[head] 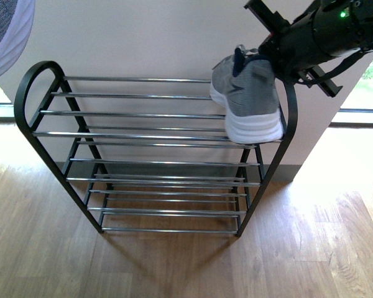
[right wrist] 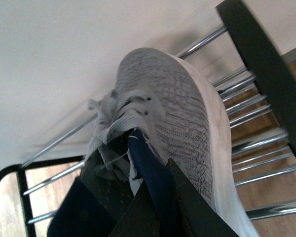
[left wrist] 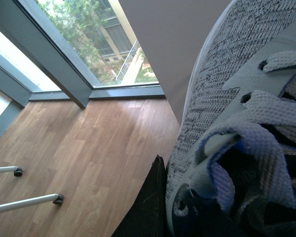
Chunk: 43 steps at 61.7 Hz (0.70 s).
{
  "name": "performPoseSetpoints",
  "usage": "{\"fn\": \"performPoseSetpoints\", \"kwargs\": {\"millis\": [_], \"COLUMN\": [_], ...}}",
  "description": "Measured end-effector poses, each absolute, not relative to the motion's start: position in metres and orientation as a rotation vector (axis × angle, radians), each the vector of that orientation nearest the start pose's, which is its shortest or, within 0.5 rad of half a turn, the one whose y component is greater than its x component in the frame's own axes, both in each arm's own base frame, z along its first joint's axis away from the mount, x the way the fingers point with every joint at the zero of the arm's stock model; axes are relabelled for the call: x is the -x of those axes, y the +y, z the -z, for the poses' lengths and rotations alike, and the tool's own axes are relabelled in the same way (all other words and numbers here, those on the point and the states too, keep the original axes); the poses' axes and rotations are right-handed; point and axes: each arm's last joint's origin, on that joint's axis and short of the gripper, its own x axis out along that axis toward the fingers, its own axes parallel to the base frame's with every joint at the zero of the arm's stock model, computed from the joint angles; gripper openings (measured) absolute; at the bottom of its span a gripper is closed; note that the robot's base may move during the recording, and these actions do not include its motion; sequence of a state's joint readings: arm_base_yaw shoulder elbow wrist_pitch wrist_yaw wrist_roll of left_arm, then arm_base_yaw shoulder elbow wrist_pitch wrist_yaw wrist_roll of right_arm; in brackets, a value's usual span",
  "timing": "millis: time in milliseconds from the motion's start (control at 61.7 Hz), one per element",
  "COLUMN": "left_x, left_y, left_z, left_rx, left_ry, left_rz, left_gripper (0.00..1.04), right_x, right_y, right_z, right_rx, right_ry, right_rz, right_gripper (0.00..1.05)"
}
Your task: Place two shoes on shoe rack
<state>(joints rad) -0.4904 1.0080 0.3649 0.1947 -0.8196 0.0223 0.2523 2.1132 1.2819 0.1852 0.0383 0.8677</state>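
1. Wooden floor [head: 174, 267] and a pale wall surround the shoe rack [head: 143, 134].
2. Our right gripper [right wrist: 163, 207] pinches one shoe [head: 252, 99] by its navy collar, with the sole on the rack's top rods at the right end.
3. Our left gripper [left wrist: 150, 207] grips the other shoe [left wrist: 227, 98], aloft beyond the rack's left end.

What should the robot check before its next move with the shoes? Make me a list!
1. Grip: right end effector pinches the right-arm shoe by its navy collar: ok.
2. That shoe is over the right end of the shoe rack top tier: ok.
3. Sole sitting flat on the rods: cannot tell.
4. Bare rods beside it for the other shoe: ok.
5. The left-arm shoe is held up off the floor: ok.
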Motion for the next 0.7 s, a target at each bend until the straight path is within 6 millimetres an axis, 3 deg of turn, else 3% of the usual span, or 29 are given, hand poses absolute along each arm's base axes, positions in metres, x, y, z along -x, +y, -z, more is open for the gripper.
{"fn": "performPoseSetpoints", "kwargs": {"millis": [211,697], "left_x": [-0.178,-0.178], "left_y": [-0.071,-0.071], "left_z": [-0.19,-0.19], "left_rx": [-0.296,-0.296], "left_ry": [0.361,0.361], "left_rz": [-0.319,-0.32], "left_gripper": [0.02,0.02], "right_x": [-0.437,-0.433], "right_y": [0.085,0.087], "right_z": [-0.133,-0.126], "right_rx": [-0.749,-0.757], "right_ry": [0.647,0.656], "right_rz": [0.118,0.107], "right_gripper": [0.01,0.03]}}
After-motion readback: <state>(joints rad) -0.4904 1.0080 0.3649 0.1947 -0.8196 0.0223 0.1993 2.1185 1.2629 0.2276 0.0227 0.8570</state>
